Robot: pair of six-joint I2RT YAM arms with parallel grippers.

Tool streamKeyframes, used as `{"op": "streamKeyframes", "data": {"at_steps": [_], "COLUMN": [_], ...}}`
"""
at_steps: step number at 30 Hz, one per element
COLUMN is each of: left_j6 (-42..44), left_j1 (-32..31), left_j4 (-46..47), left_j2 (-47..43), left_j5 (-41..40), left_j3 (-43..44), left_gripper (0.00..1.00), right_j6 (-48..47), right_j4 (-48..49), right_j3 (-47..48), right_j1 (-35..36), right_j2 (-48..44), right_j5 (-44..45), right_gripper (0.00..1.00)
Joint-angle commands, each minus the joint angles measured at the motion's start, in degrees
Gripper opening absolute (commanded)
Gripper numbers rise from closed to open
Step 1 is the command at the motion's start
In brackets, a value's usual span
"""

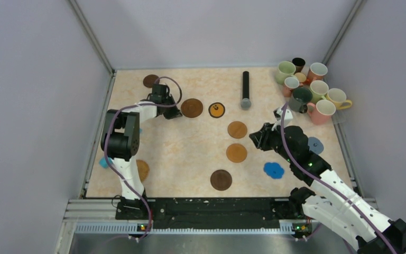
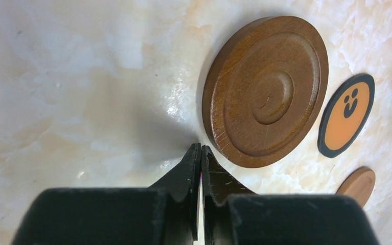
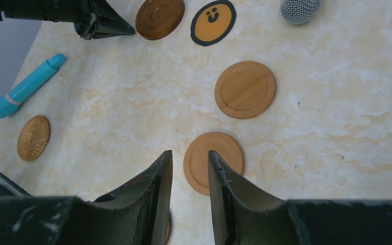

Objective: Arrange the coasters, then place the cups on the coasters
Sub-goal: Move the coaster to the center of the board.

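Observation:
Several coasters lie spread on the marble table. A brown wooden one (image 1: 192,108) (image 2: 265,92) sits just right of my left gripper (image 1: 175,112) (image 2: 200,149), which is shut and empty, tips close to its rim. Beside it lies a black-and-orange coaster (image 1: 217,109) (image 2: 347,115). My right gripper (image 1: 254,138) (image 3: 190,154) hangs open with nothing between its fingers, above an orange coaster (image 1: 236,153) (image 3: 214,162). A tan coaster (image 1: 237,129) (image 3: 245,89) lies beyond it. The cups (image 1: 309,87) stand clustered at the back right.
A black cylinder with a grey tip (image 1: 246,90) lies at the back middle. More coasters: dark brown (image 1: 150,80), dark brown (image 1: 221,180), blue flower (image 1: 274,170), grey-blue (image 1: 315,144), woven (image 3: 33,138). A teal stick (image 3: 25,87) lies at the left edge.

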Motion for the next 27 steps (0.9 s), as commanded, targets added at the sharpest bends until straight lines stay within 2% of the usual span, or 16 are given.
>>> {"op": "streamKeyframes", "data": {"at_steps": [1, 9, 19, 27], "left_j6": [-2.5, -4.1, -3.6, -2.6], "left_j1": [0.3, -0.1, -0.5, -0.9], "left_j4": [2.1, 7.9, 8.0, 5.8], "left_j2": [-5.2, 0.0, 5.1, 5.7], "left_j5": [-4.4, 5.8, 9.2, 9.1], "left_j3": [0.3, 6.4, 6.8, 6.0], "left_gripper": [0.07, 0.06, 0.06, 0.06], "right_j6": [0.2, 0.1, 0.4, 0.5], "right_j4": [0.8, -1.0, -1.1, -1.1], "right_j3": [0.4, 0.8, 1.1, 0.7], "right_j1": [0.3, 0.3, 0.3, 0.3], "right_j2": [-0.6, -1.2, -1.3, -1.3], "right_j5": [-0.1, 0.8, 0.3, 0.4], "right_gripper": [0.32, 0.32, 0.32, 0.32]}}
